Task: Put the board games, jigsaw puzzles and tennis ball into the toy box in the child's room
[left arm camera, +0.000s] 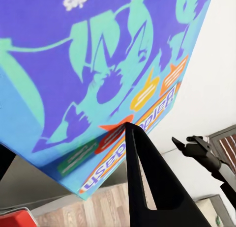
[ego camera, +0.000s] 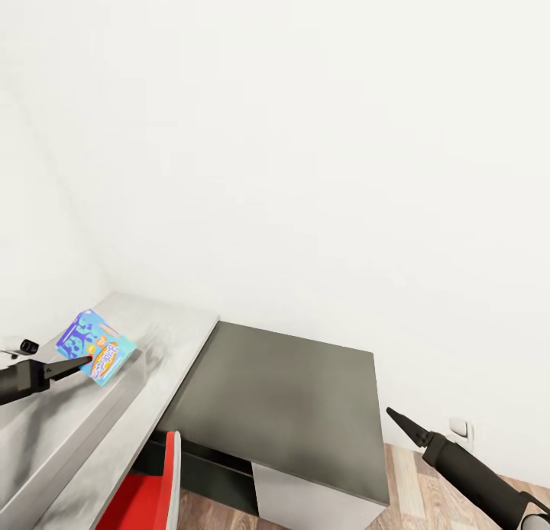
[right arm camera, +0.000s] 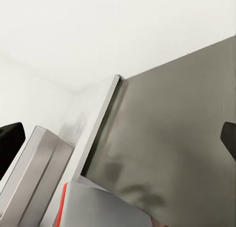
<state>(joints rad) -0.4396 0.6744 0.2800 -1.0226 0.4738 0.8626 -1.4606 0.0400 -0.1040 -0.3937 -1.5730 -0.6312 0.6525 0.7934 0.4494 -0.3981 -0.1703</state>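
Note:
My left gripper [ego camera: 85,360] is shut on a board game [ego camera: 97,347], a flat blue and purple printed box held tilted in the air. In the left wrist view the board game [left arm camera: 98,65] fills most of the picture, with one black finger [left arm camera: 147,187] across its lower edge. It hangs over the light grey toy box [ego camera: 92,423], whose thick rim runs along the pale grey table [ego camera: 179,339] at the far left. My right gripper [ego camera: 397,418] hovers low at the right, open and empty, off the front corner of the dark cabinet.
A lower dark-grey-topped cabinet [ego camera: 283,408] butts against the table's right end, in the corner of white walls. A red chair [ego camera: 145,499] stands in front of the table. A small white part of my right arm sits low at the right above the wood floor [ego camera: 428,499].

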